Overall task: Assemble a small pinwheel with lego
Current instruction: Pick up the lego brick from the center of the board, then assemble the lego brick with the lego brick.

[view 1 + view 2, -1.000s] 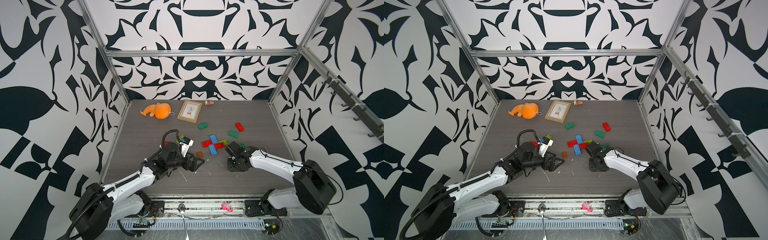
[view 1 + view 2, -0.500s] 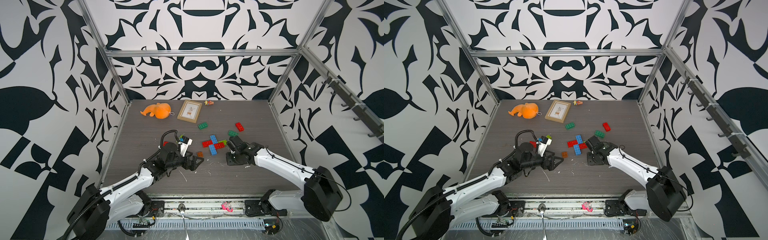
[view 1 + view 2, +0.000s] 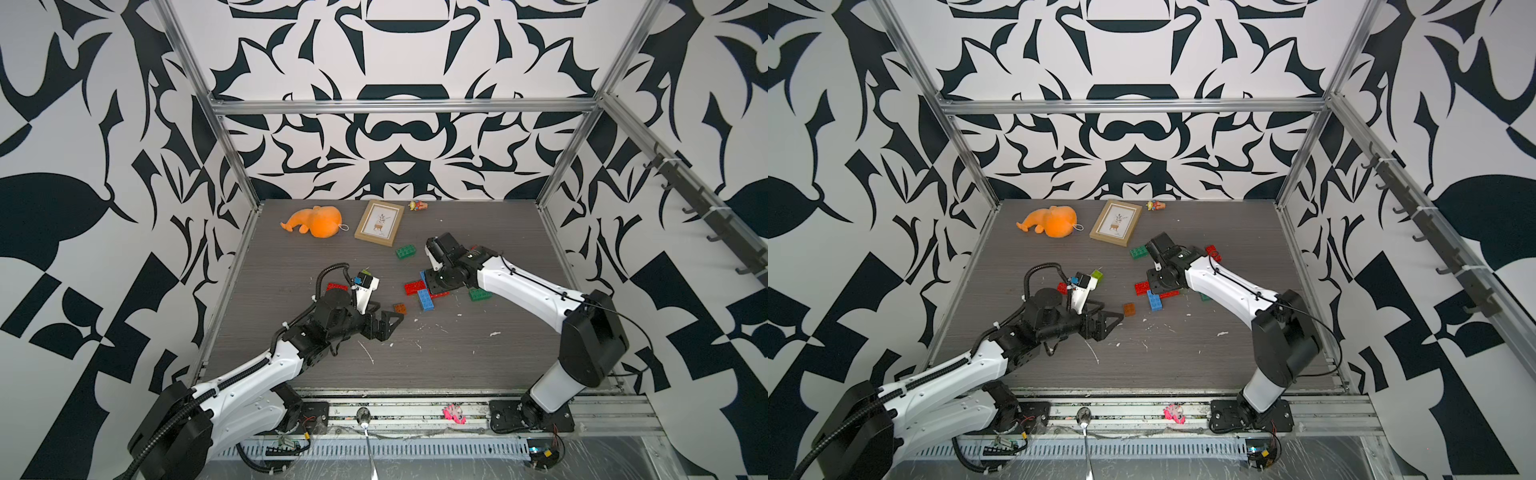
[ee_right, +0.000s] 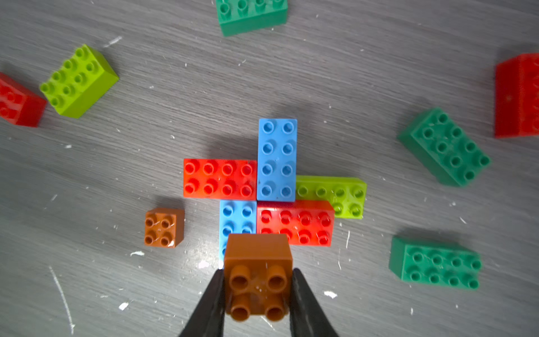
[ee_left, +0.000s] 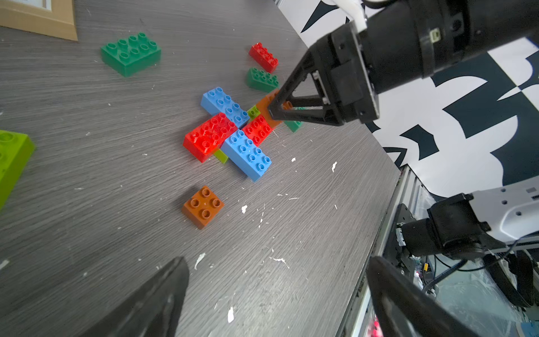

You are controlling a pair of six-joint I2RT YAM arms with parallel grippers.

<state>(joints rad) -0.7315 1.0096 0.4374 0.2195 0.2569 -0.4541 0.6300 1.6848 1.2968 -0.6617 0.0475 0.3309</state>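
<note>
A pinwheel of lego [image 4: 262, 181], red and blue bricks crossed over a lime one, lies mid-table in both top views [image 3: 424, 291] [image 3: 1152, 293]. My right gripper [image 4: 257, 274] is shut on a small orange-brown square brick [image 4: 258, 253], studs toward the camera, hanging just above one blue arm of the pinwheel. The left wrist view shows that gripper [image 5: 280, 112] at the pinwheel's far side. A second orange-brown brick [image 3: 400, 308] [image 5: 203, 206] lies loose beside it. My left gripper [image 3: 390, 322] [image 5: 277, 262] rests open and empty near that brick.
Loose dark green bricks [image 4: 443, 146] [image 4: 434, 264] [image 3: 406, 251], red bricks [image 3: 1213, 252] [image 3: 337, 286] and a lime brick [image 4: 78, 81] ring the pinwheel. An orange plush toy [image 3: 318, 220], picture frame [image 3: 379, 222] and small figurine [image 3: 415, 205] sit at the back.
My right gripper has carried the orange-brown brick away from the front of the table and leftward, over the pinwheel. The left arm has barely moved.
</note>
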